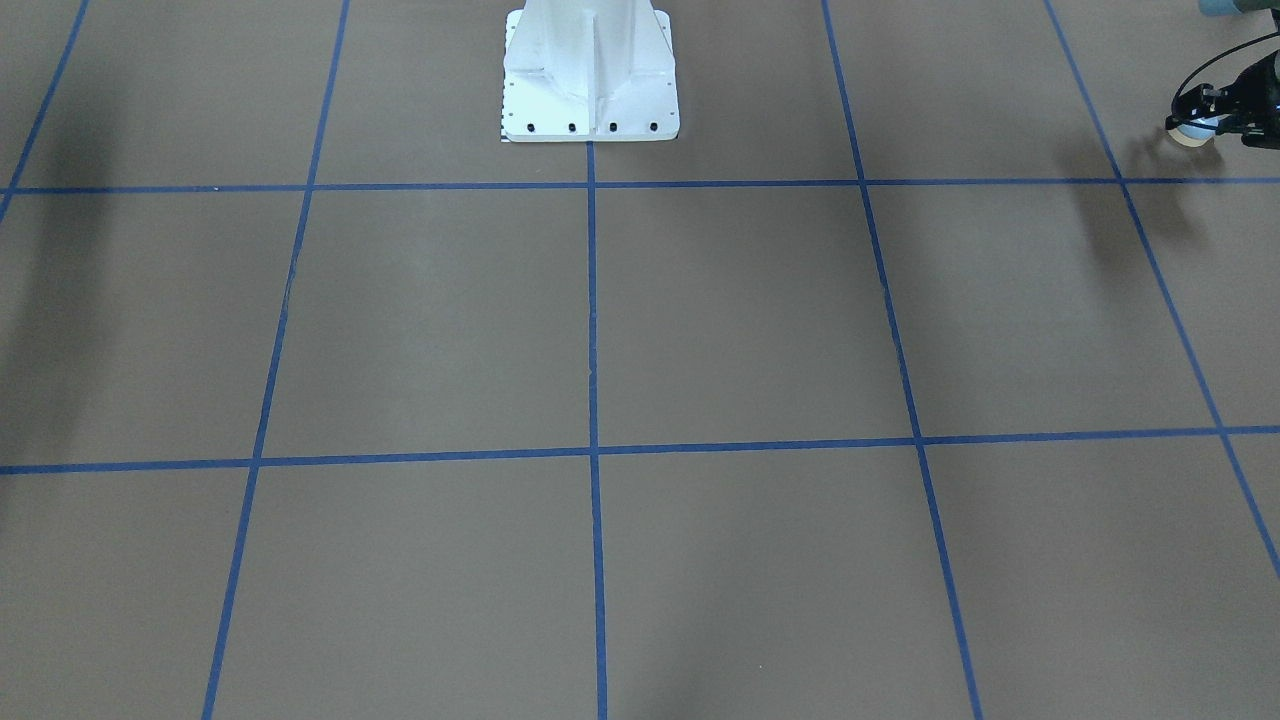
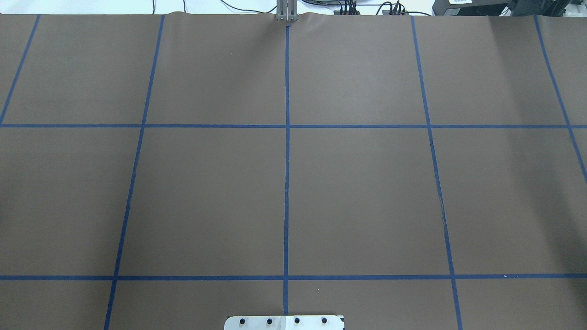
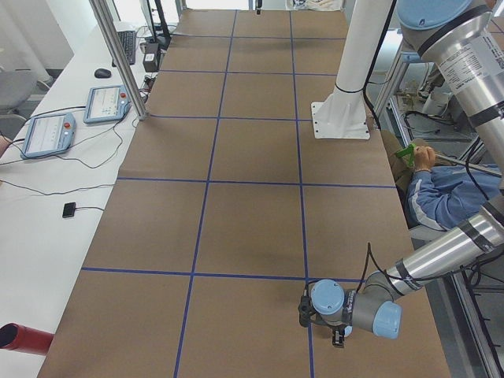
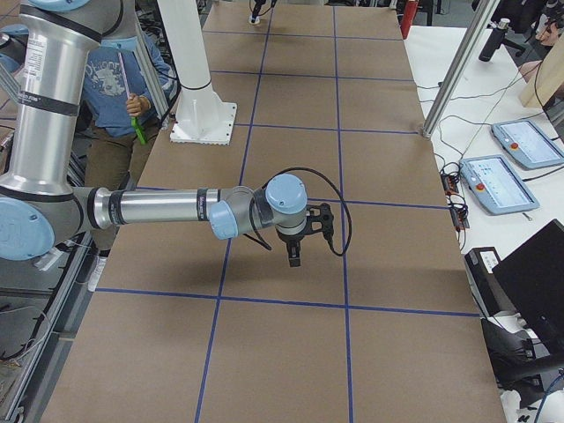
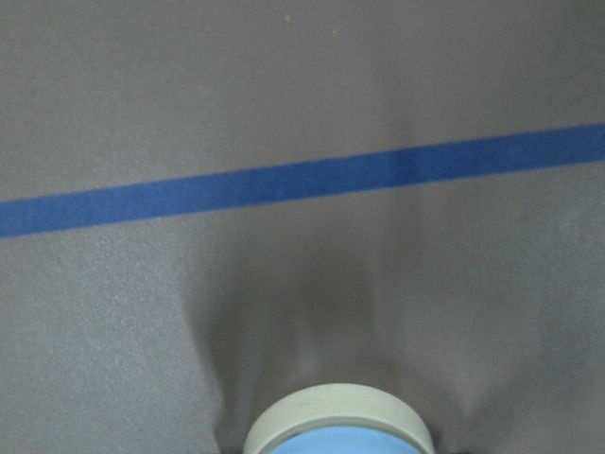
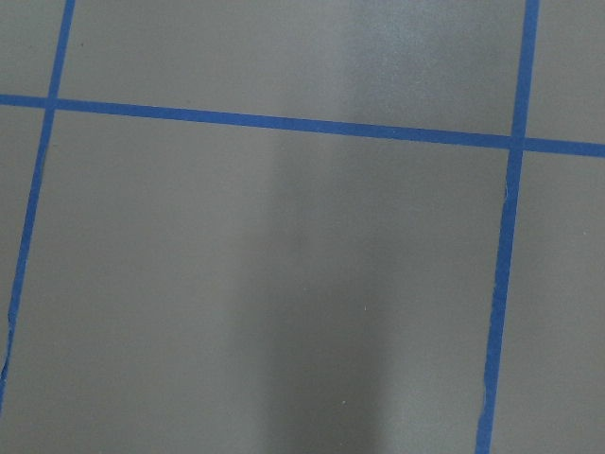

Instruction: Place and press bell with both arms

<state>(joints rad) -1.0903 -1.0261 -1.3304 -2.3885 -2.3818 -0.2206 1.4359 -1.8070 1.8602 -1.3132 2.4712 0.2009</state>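
Black left claw (image 1: 1198, 127) is closing around the bell (image 1: 1192, 136), far out at the table's end on the robot's left, close to a tape crossing. The bell stands on the brown table (image 1: 740, 320); its shadow meets its base. Left wrist camera: cream base ring turned toward the paper, blue dome behind it, a blue tape line (image 5: 302, 180) just ahead.

Right claw (image 4: 295, 249) points down over the table on the robot's right, well apart from the bell. It is open. Its wrist camera shows paper and tape lines only.

Step in hand, as I judge it: grasping, not yet done. To place the bell well afterwards:
- Carry the bell inward toward the middle squares, within the right arm's reach.
- Lower it straight, base flat.
- Let go only once the ring sits on the paper; a tilted drop may roll.
- Withdraw upward, leaving the button free.
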